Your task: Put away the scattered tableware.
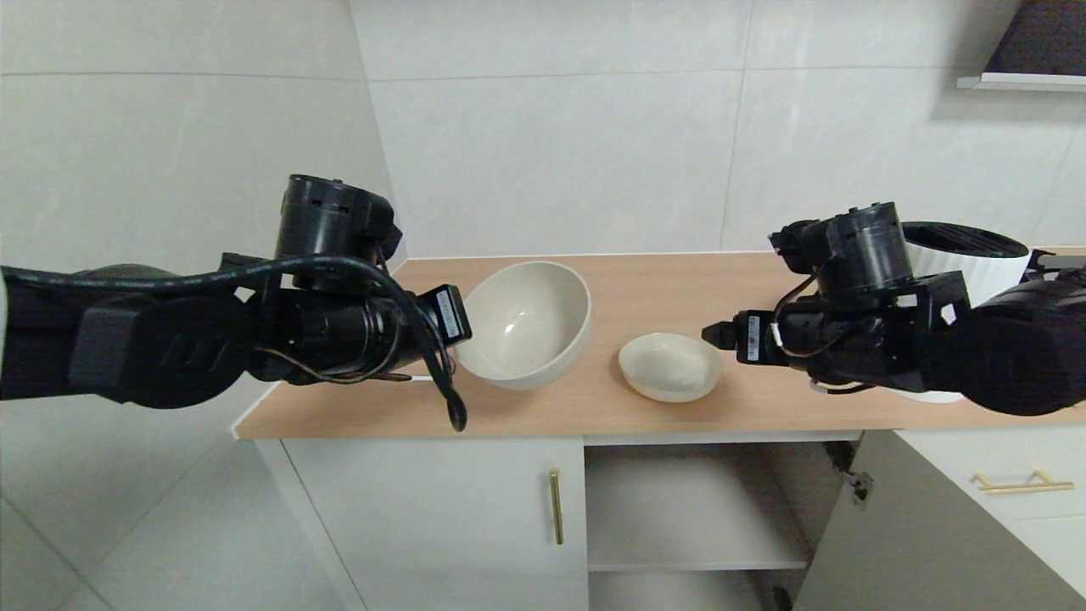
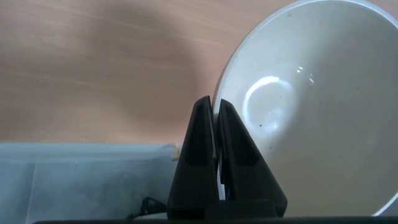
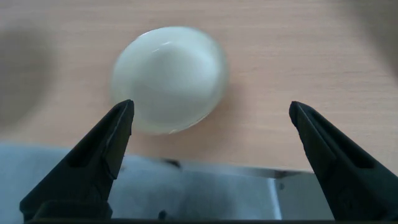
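Two cream bowls are in view: one large bowl (image 1: pixel 526 327), tilted up on its side above a wooden counter, and one small bowl (image 1: pixel 670 365) on the counter just beside it. The left gripper (image 2: pixel 214 106) has its jaws pinched on the large bowl's rim. The right gripper (image 3: pixel 210 109) hovers near the small bowl, jaws spread wide, holding nothing.

Centre frame: large cream bowl (image 1: pixel 526 335), glossy inside, tilted with its mouth toward frame left, held above the wood surface (image 1: pixel 662 288), rim pinched in the left tool (image 2: pixel 215 102). Just right of it, not touching: small pale bowl (image 1: pixel 670 367), upright or inverted unclear.
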You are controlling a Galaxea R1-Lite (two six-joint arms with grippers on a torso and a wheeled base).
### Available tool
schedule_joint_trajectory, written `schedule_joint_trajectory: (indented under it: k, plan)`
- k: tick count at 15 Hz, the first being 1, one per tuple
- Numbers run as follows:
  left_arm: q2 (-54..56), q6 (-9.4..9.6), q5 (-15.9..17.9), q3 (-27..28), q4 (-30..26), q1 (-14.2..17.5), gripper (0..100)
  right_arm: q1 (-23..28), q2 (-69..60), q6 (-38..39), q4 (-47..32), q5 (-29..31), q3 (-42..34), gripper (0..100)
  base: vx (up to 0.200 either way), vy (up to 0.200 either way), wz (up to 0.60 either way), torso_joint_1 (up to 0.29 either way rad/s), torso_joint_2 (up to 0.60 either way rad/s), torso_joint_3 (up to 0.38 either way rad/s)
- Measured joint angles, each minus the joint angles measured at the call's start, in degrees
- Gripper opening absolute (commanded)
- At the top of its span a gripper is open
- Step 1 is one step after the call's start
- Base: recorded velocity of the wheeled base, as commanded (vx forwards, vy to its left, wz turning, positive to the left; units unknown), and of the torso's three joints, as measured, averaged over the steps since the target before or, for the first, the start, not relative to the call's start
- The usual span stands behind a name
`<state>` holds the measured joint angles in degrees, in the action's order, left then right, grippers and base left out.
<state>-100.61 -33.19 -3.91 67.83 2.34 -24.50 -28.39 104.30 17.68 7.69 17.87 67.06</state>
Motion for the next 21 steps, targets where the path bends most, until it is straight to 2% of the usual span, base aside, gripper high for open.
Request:
schedule_joint_trajectory:
  k: [3,10,11,21]
  plan:
    - [2.10,0.18,0.30,-0.99,0.11,0.00,0,1.27,7.50,1.26,0.29,2.88,3.11,100,0.000,0.000,0.00,0.000,0.00,0.000]
    - [3.01,0.22,0.33,-1.10,0.09,0.00,0,2.55,17.08,4.41,3.23,3.39,7.30,100,0.000,0.000,0.00,0.000,0.00,0.000]
    - [3.06,0.20,0.33,-1.07,0.09,-0.05,0,2.60,17.40,4.51,3.28,3.39,7.35,0,0.000,0.000,0.00,0.000,0.00,0.000]
    - [3.80,0.11,0.41,-1.10,0.33,0.39,0,2.57,16.04,5.61,3.25,3.06,7.02,0,0.000,0.000,0.00,0.000,0.00,0.000]
